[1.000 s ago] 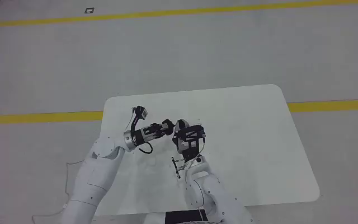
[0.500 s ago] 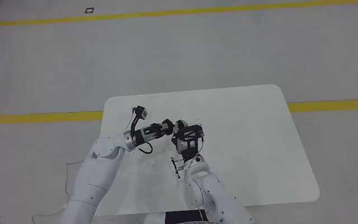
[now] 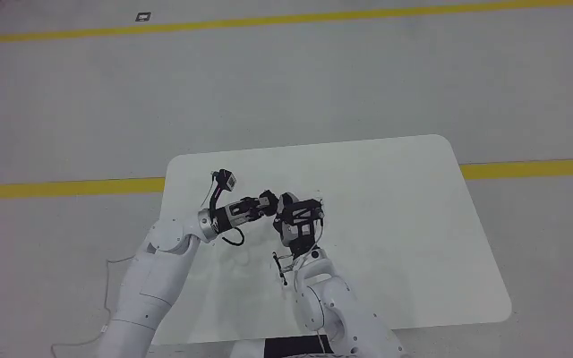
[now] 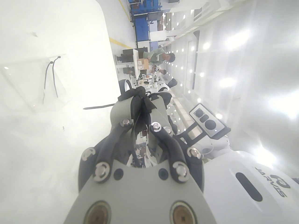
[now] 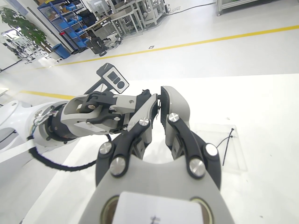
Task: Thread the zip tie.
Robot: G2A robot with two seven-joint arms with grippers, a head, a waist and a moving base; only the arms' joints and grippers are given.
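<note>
Left gripper (image 4: 140,110) and right gripper (image 5: 160,102) both pinch the zip tie (image 4: 98,106) between their fingertips; it looks light, springy and slick, best held near its ends.

1. The top view looks straight down from high above the arms, far off, and takes in the whole table (image 3: 403,206) and the floor (image 3: 358,80) around it.
2. The left wrist view sits close behind the left pincer (image 4: 140,99), rolled sideways, facing along the table toward the hall.
3. The right wrist view sits close behind the right pincer (image 5: 160,96), facing across the table at the left arm (image 5: 70,117).
4. Both wrist views share the clear tray (image 5: 219,141); all three share the table's middle.
</note>
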